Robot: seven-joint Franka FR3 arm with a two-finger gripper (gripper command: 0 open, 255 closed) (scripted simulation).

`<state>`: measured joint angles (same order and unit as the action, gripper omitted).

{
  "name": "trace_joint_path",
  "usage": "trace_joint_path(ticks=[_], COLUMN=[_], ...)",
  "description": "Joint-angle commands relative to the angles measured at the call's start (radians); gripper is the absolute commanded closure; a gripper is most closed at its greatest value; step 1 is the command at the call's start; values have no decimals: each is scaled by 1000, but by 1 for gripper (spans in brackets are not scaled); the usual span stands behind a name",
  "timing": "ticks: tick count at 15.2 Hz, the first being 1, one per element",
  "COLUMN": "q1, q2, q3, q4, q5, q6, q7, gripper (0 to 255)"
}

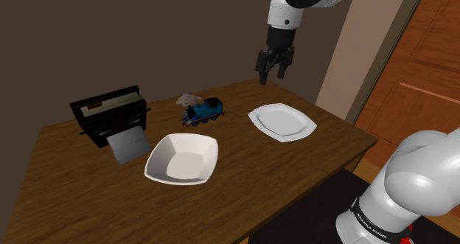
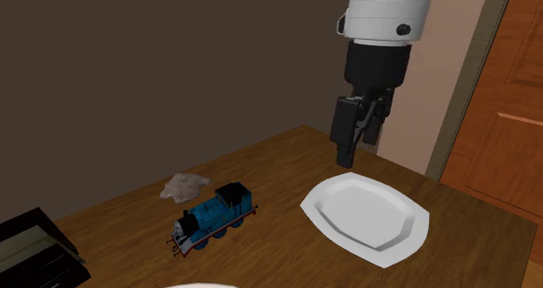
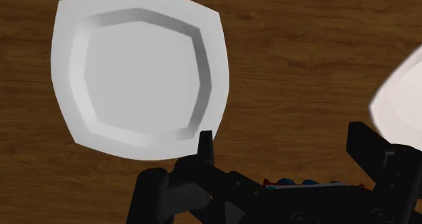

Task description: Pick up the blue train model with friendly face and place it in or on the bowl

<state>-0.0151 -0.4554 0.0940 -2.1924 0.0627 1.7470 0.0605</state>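
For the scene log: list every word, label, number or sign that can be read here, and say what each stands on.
No text can be read outright.
Dark band on the arm's lower joint: white lettering, too small to read.
Blue train: no legible number or label.
White plate and white bowl: plain, no marks.

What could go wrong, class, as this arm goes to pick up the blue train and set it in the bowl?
1. The open gripper hangs near the shallow plate, away from the train; that plate could be mistaken for the deeper bowl.
2. A crumpled pale wad lies right beside the train, so the grasp might catch it too.
3. The train stands on wheels and may roll if nudged.
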Motion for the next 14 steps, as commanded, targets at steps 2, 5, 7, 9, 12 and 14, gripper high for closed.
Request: trace_joint_path(ticks=[2,5,7,9,12,14], q1=[0,0,2,5,13,21], q2=[115,228,304,382,502,583], q3=[28,50,63,73,85,88], q4=[61,130,183,242,342,417], q5=[-3,-14,-25,-39,-63,-81], q6=[53,94,115,132,146,149], q7=[49,98,131,163,211,242], gripper=[0,0,0,0,0,0])
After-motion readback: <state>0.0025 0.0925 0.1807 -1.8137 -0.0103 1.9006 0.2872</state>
